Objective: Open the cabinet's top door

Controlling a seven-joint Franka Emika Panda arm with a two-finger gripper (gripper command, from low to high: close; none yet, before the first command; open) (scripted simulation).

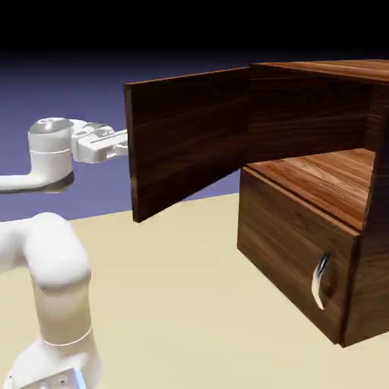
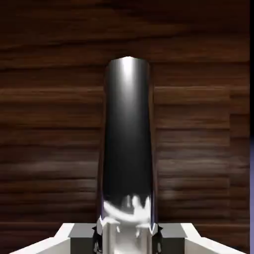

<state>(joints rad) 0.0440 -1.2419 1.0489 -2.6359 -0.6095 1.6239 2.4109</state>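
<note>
The dark walnut cabinet (image 1: pixel 319 205) stands at the exterior view's right. Its top door (image 1: pixel 186 137) is swung wide open toward the left, showing the wooden shelf inside. My gripper (image 1: pixel 121 143) is at the door's free edge, behind the panel, its fingertips hidden there. In the hand view the door's silver-black handle (image 2: pixel 127 144) rises large between the two grey fingertips (image 2: pixel 82 232), which are shut on its base, with the door's wood grain (image 2: pixel 49 124) filling the background.
The lower panel (image 1: pixel 292 251) is closed, with its own curved handle (image 1: pixel 321 279) near the right edge. The arm's white links (image 1: pixel 53 273) rise at the lower left over the beige tabletop (image 1: pixel 175 304).
</note>
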